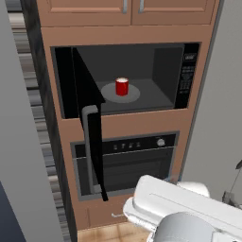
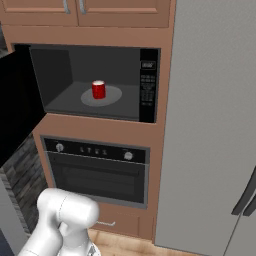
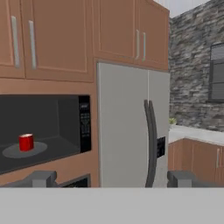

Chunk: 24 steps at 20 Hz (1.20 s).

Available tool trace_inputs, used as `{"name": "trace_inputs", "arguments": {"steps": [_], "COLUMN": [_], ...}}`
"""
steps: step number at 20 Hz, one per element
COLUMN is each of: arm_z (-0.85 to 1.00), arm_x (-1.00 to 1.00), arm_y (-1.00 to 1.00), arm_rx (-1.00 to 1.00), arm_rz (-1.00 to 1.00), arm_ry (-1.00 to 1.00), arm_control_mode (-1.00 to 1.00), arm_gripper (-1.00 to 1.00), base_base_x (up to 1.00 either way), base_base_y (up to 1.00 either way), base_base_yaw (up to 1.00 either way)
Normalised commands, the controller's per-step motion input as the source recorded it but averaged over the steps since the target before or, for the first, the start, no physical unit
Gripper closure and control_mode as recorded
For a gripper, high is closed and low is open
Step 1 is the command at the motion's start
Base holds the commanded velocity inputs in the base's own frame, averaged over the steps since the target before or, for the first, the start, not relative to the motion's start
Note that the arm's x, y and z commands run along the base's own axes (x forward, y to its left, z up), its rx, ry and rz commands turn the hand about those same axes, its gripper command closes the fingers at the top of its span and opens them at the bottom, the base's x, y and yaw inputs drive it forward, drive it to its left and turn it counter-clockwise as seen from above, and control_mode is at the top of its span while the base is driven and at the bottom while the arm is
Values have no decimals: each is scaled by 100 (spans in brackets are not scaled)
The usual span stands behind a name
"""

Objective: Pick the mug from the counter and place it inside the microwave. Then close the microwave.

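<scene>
The red mug [image 1: 122, 87] [image 2: 98, 90] [image 3: 26, 142] stands upright on the grey turntable [image 1: 134, 95] inside the microwave [image 1: 189, 75] [image 2: 148, 85] [image 3: 84, 122]. The microwave's dark door [image 1: 90, 118] [image 2: 15, 110] hangs wide open on the left, its grey handle [image 1: 88, 142] facing out. My gripper [image 3: 112, 180] is open and empty, its fingertips [image 3: 43, 178] far apart. It sits back from the microwave and faces mostly the fridge, with the mug far to the left of its view. A strip of white counter [image 3: 194, 133] lies at the right.
A black oven with knobs [image 1: 132, 160] [image 2: 100, 170] sits below the microwave. A tall grey fridge [image 2: 210, 125] [image 3: 127, 127] stands right of it. Wooden upper cabinets [image 3: 52, 39] hang above. A dark stone wall [image 3: 192, 65] rises behind the counter.
</scene>
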Motion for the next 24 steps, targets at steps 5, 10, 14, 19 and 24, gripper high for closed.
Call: {"name": "trace_inputs", "arguments": {"steps": [5,10,14,19,24], "arm_z": [-4,-8,-9,-17,-17], "arm_x": [17,32,21,15,16], "arm_y": [38,39,36,32,22], "arm_rx": [0,0,0,0,0], "arm_rz": [-12,-8,-6,-5,-4], "arm_ry": [0,0,0,0,3], "arm_control_mode": [-100,-100,-100,-100,-100], "arm_gripper": [-100,-100,-100,-100,-100], "base_base_x": [0,0,0,0,0], "base_base_y": [0,0,0,0,0], "base_base_yaw": [0,0,0,0,0]}}
